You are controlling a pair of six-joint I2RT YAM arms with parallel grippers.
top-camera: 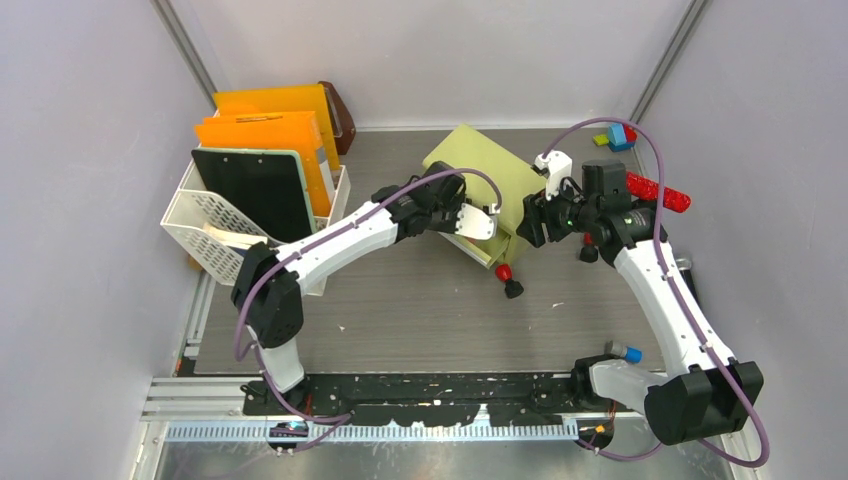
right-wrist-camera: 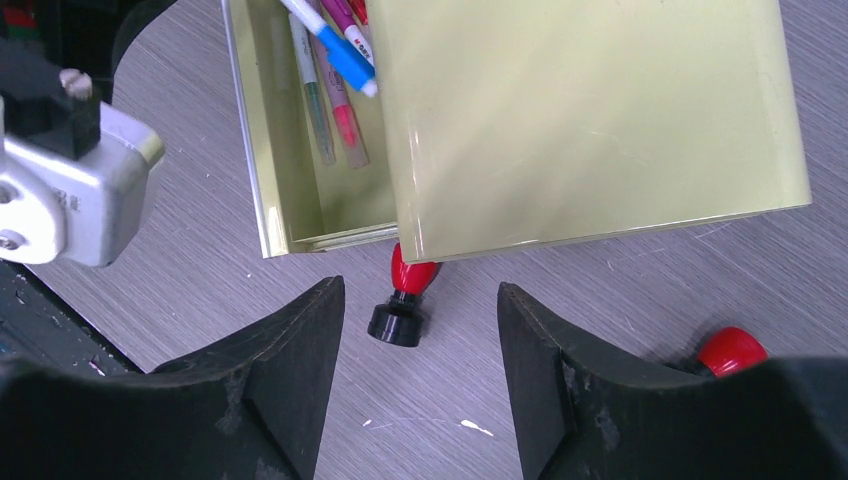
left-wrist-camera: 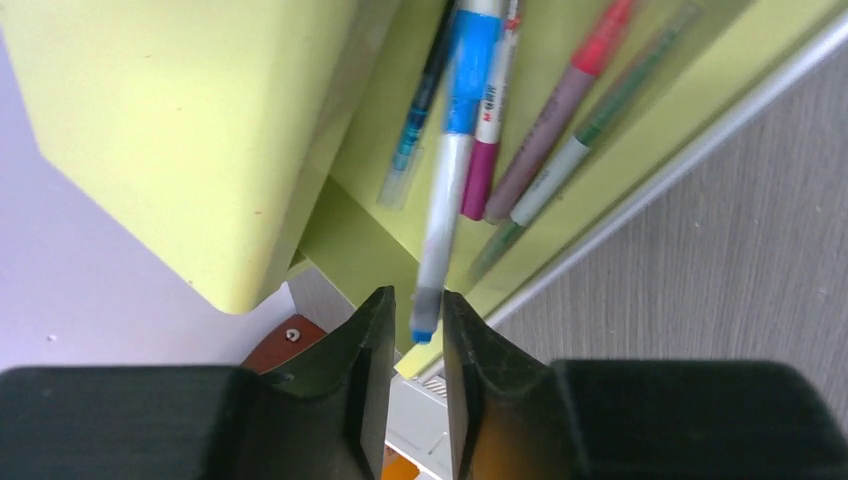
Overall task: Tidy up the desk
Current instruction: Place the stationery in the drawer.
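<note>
The dark wood-grain desk (top-camera: 400, 310) carries a yellow-green drawer cabinet (top-camera: 480, 165) at its middle back, its drawer (right-wrist-camera: 262, 150) pulled open. Several pens (left-wrist-camera: 545, 150) lie in the drawer. My left gripper (top-camera: 492, 218) hangs over the open drawer, its jaws close together on the near end of a blue-and-white pen (left-wrist-camera: 445, 190), which slants down into the drawer; it also shows in the right wrist view (right-wrist-camera: 340, 50). My right gripper (right-wrist-camera: 420, 330) is open and empty, high over the desk beside the cabinet, with a red marker with a black cap (right-wrist-camera: 400, 305) between its fingers' line.
A white basket (top-camera: 205, 225) with orange folders and a dark clipboard stands at the left. Toy blocks (top-camera: 617, 136) and a red perforated piece (top-camera: 660, 192) lie at the back right. A red cap (right-wrist-camera: 730, 350) lies near the right finger. The black rail (top-camera: 420, 385) runs along the near edge.
</note>
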